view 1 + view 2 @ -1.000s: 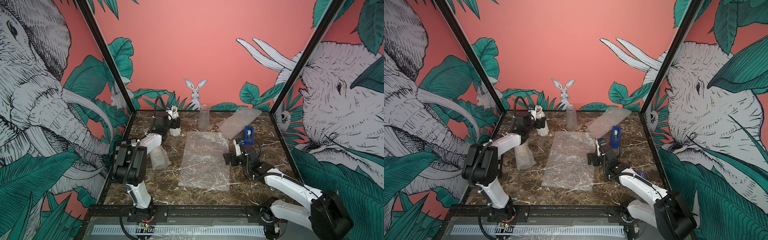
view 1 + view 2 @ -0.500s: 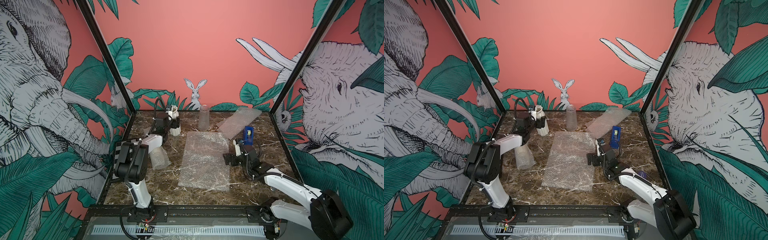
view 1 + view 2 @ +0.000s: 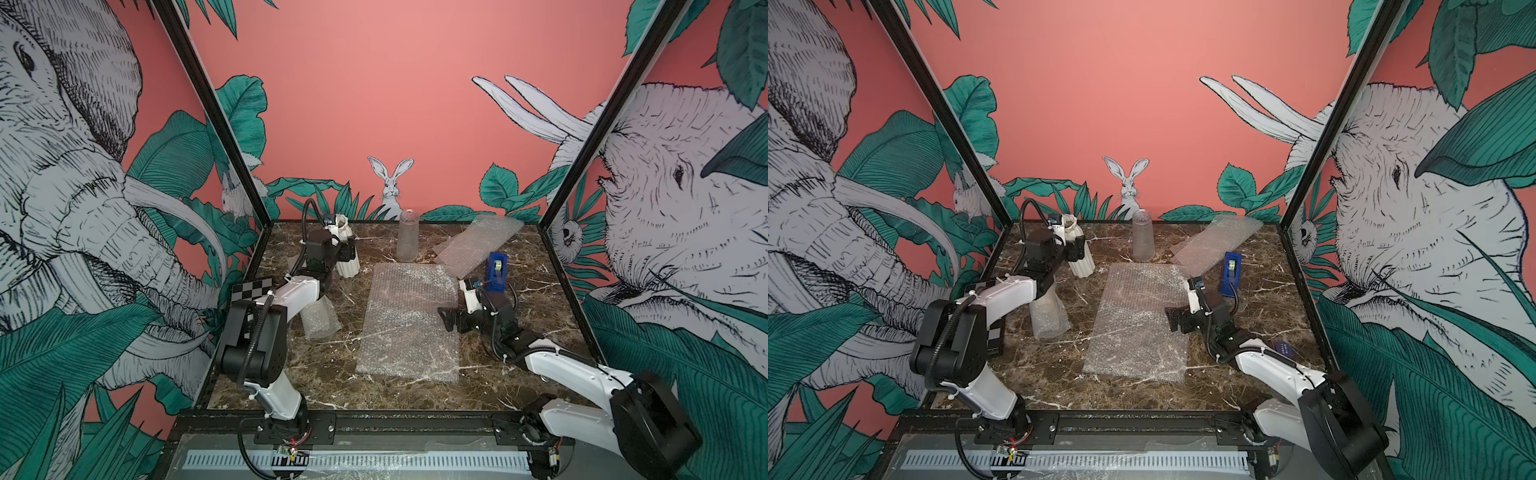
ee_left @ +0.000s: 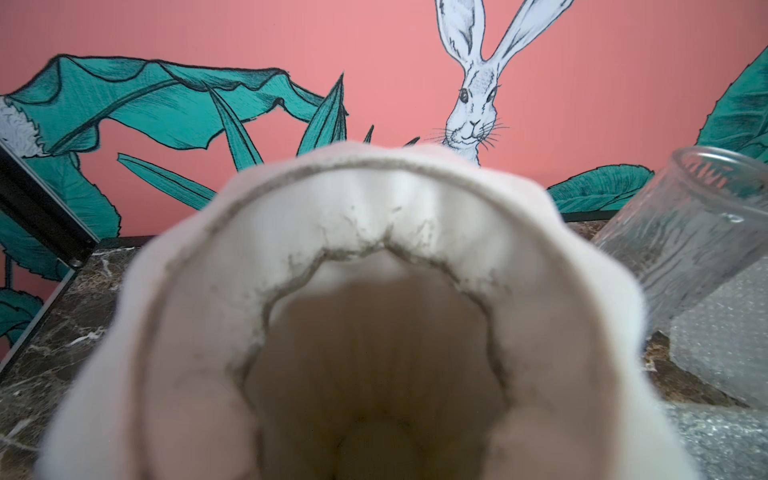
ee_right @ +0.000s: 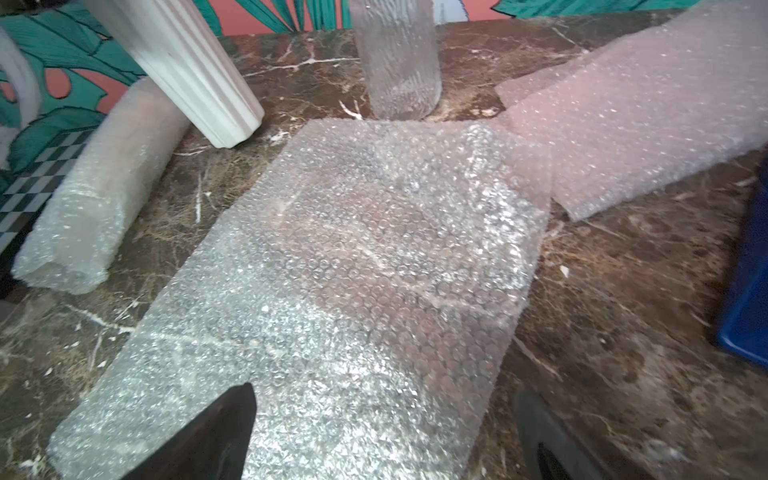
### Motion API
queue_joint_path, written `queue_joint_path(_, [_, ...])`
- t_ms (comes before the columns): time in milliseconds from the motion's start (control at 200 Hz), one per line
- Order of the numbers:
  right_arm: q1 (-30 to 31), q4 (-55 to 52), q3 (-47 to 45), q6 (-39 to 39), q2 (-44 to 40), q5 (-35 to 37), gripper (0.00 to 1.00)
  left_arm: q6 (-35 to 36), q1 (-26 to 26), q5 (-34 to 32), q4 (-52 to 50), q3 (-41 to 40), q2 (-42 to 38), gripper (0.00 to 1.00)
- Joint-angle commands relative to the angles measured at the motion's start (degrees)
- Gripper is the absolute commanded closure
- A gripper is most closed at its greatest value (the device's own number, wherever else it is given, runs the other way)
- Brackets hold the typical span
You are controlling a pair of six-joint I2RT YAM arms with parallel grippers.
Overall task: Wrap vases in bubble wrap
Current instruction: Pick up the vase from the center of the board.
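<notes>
A dark marble table (image 3: 332, 374) seen from above, with painted jungle walls around it; at far left, under the left arm, a roll of bubble wrap (image 3: 318, 320) lies on the table, and whether anything is inside cannot be told. Behind it, in the back left corner, the left gripper (image 3: 344, 249) is closed around the middle of the white ribbed vase (image 3: 348, 269), which leans with its scalloped mouth toward the arm; the left wrist view looks straight into that mouth (image 4: 374, 374). To its right a clear glass vase (image 3: 406, 235) stands upright near the back wall, well apart from both grippers. In the centre a flat sheet of bubble wrap (image 3: 409, 324) lies spread out; a second sheet (image 3: 478, 245) lies at back right, its near corner overlapping the first. A blue tape dispenser (image 3: 496, 272) stands just right of them. The right gripper (image 3: 446, 322) hangs low at the flat sheet's right edge, jaws spread wide, holding nothing.
</notes>
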Motion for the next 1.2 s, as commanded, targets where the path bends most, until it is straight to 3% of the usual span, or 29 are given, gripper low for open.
queue_joint_path(0, [1.1,12.5,-0.2,-4.0,1.9,-5.1,0.02,-3.4,0.0,-0.2,2.2,0.4,-8.1,0.59])
queue_joint_path(205, [6.3,19.8,2.2,-12.0,6.1,-6.3,0.01,-7.6,-3.0,2.1,-7.1,0.8,-16.2,0.59])
queue_joint_path(495, [8.5,25.1,9.2,-15.3,12.5,-8.3,0.01,-11.8,-13.2,6.5,-13.3,-2.4,-25.1,0.59])
queue_joint_path(815, [9.3,31.0,11.6,-13.6,18.3,-15.1,0.01,-17.4,-21.8,8.3,-11.5,-6.9,-26.0,0.6])
queue_joint_path(1195, [10.9,34.5,11.5,-10.1,22.1,-15.4,0.01,-19.0,-27.7,9.6,-10.3,-8.1,-26.2,0.6])
